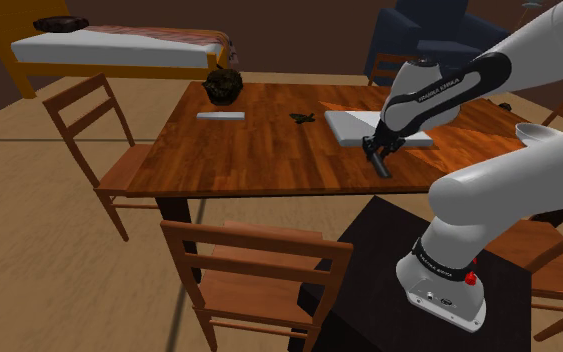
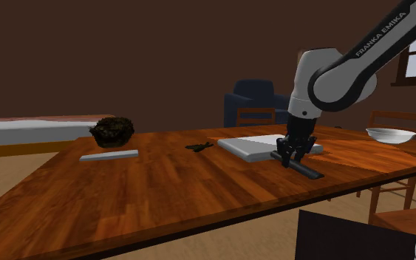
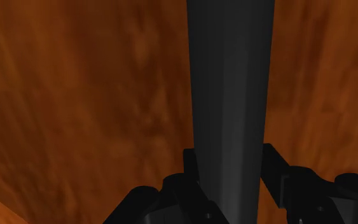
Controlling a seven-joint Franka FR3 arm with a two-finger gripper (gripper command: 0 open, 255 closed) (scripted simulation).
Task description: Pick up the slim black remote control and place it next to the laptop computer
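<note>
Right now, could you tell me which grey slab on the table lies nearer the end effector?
The larger slab, beside the end effector; the smaller slab lies by the dark lump.

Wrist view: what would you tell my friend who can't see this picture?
The robot's black gripper clasps a slim dark remote between its two fingers. The remote stretches straight away from the gripper, with the reddish-brown wooden table behind it.
</note>
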